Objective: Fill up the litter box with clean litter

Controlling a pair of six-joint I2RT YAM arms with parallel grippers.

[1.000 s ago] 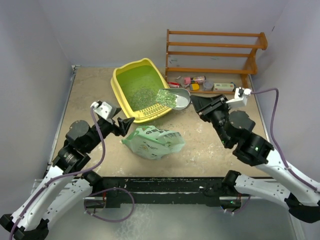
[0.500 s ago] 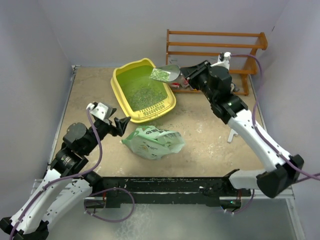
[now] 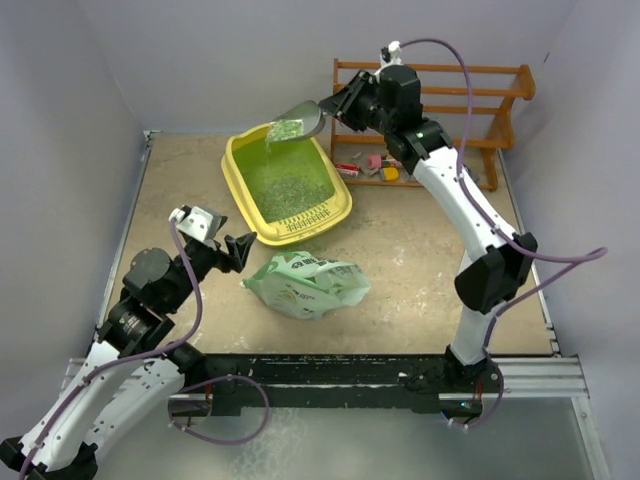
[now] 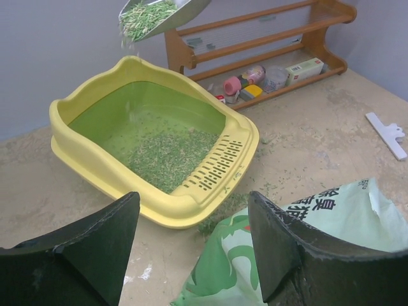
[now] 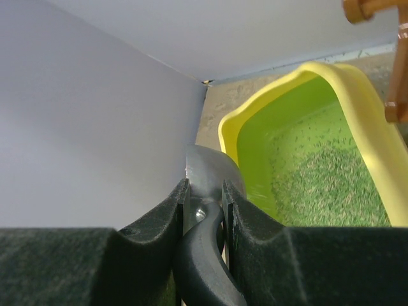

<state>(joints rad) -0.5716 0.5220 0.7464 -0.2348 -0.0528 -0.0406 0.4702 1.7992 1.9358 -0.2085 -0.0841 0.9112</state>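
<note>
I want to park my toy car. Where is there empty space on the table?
Bare table lies between the litter box, the bag and the wooden rack. Another strip runs left of the litter box. Crowded: under the rack, and by the left tool near the bag.

Right pincer (image 5: 203, 191) clamped on the dark handle (image 5: 204, 261) of a grey metal scoop (image 5: 207, 167), black fingers (image 5: 153, 220) pressed on either side. Scoop bowl pokes out just past the fingertips; its contents can't be seen. Below and to the right is the yellow litter box (image 5: 373, 146) with a green floor. Grey-green litter (image 5: 331, 185) is scattered over the floor, denser toward lower right. A bit of the brown wooden rack (image 5: 400, 70) shows at the right edge. Pale wall (image 5: 95, 127) fills the left, with a strip of sandy surface (image 5: 213, 102) at the corner.
</note>
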